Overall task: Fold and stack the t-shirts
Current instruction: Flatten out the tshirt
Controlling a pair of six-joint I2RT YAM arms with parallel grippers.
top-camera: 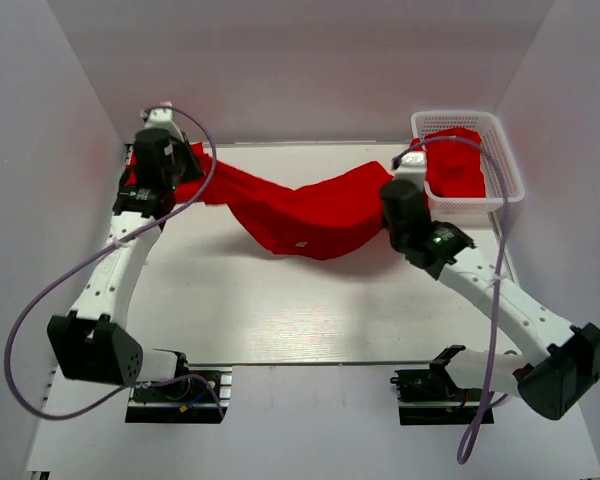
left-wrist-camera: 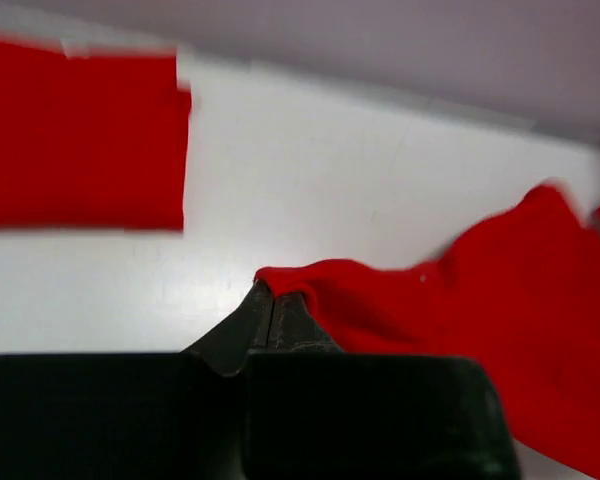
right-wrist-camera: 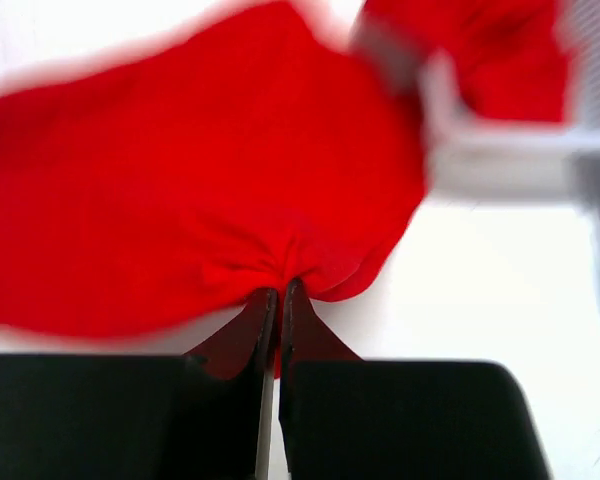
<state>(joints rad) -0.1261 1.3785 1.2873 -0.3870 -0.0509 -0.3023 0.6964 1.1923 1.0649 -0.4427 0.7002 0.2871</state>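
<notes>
– Fabric fills both wrist cameras. Where does the bright red short-sleeved t-shirt (top-camera: pixel 310 215) actually sit?

– The top view answers that. It hangs stretched between the two arms over the far half of the white desk (top-camera: pixel 280 320). Its long axis runs left to right, and its middle sags toward the near edge. I cannot tell whether the sag touches the desk.

– And its ends?

– One end points to the far-left corner. The other points at the white plastic mesh basket (top-camera: pixel 505 170) on the far right. From above, the fingers are hidden behind the wrists.

– So the close views settle the grip?

– Yes. The left tool (left-wrist-camera: pixel 273 297) is pressed together on a bunched edge of the t-shirt, and the cloth trails off to its right. The right tool (right-wrist-camera: pixel 278 295) pinches a gathered fold the same way.

– Anything else red?

– A heaped red shirt (top-camera: pixel 455 170) lies inside the basket, and it is blurred in the right wrist view. The left wrist view also shows a flat red straight-edged cloth (left-wrist-camera: pixel 80 140) on the desk, apart from the held t-shirt. From above, the left arm covers nearly all of it.
</notes>
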